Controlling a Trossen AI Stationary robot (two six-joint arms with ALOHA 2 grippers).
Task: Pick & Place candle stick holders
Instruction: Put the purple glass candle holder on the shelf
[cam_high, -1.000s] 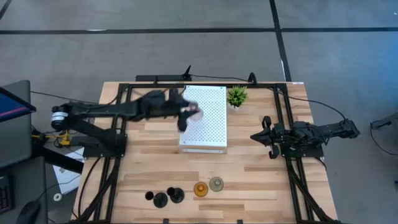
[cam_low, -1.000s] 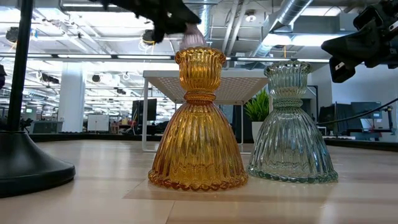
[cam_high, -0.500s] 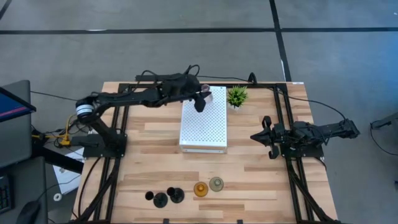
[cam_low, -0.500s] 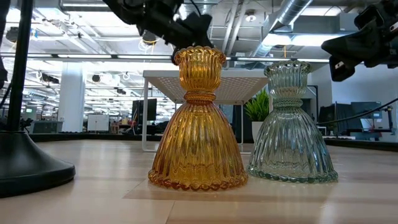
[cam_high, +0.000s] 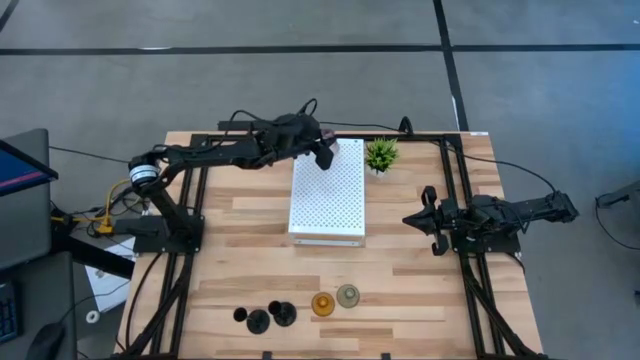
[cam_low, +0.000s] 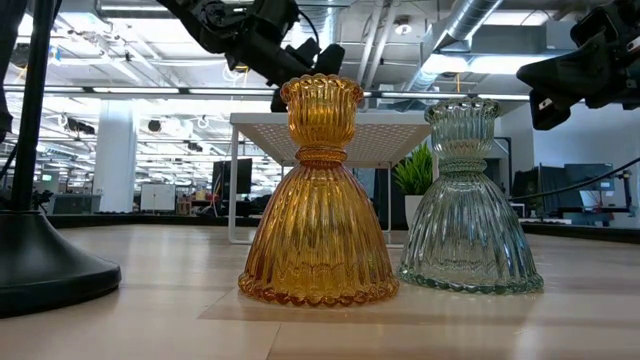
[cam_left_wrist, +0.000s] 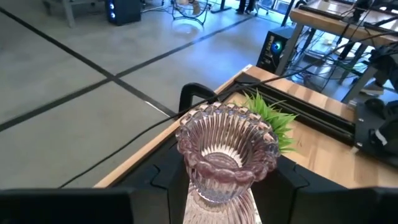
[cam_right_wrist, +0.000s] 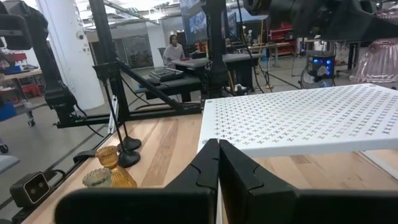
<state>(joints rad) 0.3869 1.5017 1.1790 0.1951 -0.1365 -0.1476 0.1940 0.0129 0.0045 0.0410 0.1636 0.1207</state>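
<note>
Five holders make up your job, and everything here is best placed against the white perforated platform (cam_high: 328, 190) in the middle of the table (cam_high: 420, 270). That raised white surface reads as the drop zone, which would explain why your left arm reaches across to its far corner, the one nearest the small green plant (cam_high: 381, 153).

Your left gripper (cam_high: 322, 153) sits over that far corner with its fingers closed on the pink glass holder (cam_left_wrist: 227, 149); the left wrist view shows the fluted cup upright between them, a sensible way to carry a bulbous piece that must land on its base. In the right wrist view its flared base (cam_right_wrist: 375, 61) seems to be at or just above the platform's surface, though you cannot tell contact for sure.

Your right gripper (cam_high: 433, 222) waits beside the platform, on the side away from the left arm, fingers pressed together on nothing.

Near the table's front edge, well apart from the platform, four holders wait in a loose row: the two black holders (cam_high: 270, 316), then the amber holder (cam_high: 322, 303) and the grey-green holder (cam_high: 347, 295).
</note>
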